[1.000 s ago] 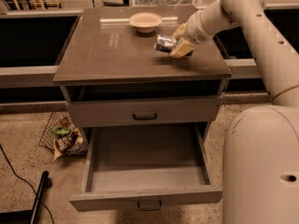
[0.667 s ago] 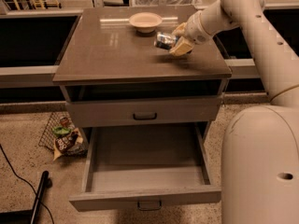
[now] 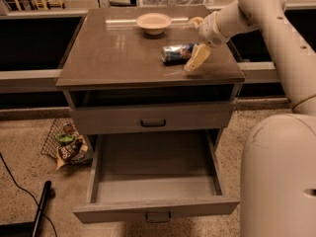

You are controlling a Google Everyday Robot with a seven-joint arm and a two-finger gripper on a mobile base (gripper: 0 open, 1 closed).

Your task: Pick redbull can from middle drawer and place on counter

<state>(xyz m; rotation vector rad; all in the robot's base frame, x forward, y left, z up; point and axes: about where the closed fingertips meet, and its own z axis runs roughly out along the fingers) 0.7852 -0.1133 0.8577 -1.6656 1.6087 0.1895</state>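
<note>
On the surface, toward its right edge, the redbull can lies sideways beside my tool, fingers spread wide, the middle drawer open below.

The can, slim, silver and blue, lies on its side on the counter, right of the middle and with its long axis running left to right. The counter is a glossy grey-brown slab capping the cabinet. The gripper hangs at the can's right end, fingers spread wide, the lower one just beside the can. The drawer, grey and shallow with a dark handle, stands pulled far out below.
</note>
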